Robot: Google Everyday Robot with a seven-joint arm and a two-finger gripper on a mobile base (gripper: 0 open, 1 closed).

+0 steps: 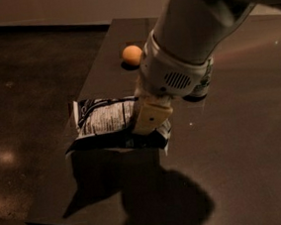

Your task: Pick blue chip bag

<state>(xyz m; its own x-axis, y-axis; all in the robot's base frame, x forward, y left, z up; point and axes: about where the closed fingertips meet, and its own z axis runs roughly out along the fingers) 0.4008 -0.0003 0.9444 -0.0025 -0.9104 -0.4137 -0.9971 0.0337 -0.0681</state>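
**A:** A big dark table point(245, 164), and the white arm point(196, 24) comes in from the table's far right, filling the top of the shot.

**B:** The blue chip bag point(104, 120) is up over the table's near left edge, white text panel showing, one corner out past that edge.

**A:** The gripper point(149, 126) is over that same near-left part of the table, on the bag's right end. One beige finger lies flat against the foil and the other is hidden behind it. The shadow point(137, 184) falls well clear on the table below, so the bag looks to be off the surface and the grip reads as closed on it.

**B:** So what could spoil it?

**A:** The hold is at one end only. Crumpled foil is slippery and the wide free end is unsupported, so a sharp swing could slide it out of the pinch. Because the bag is so close to the table's edge, a drop might send it to the floor.

**B:** And the soda can point(205, 83)?

**A:** It's toward the table's middle, right behind the wrist housing. A sideways move could clip it and tip it.

**B:** The orange fruit point(132, 54)?

**A:** It's by the table's far left edge, well apart, so it's the least worry, though it would roll if nudged.
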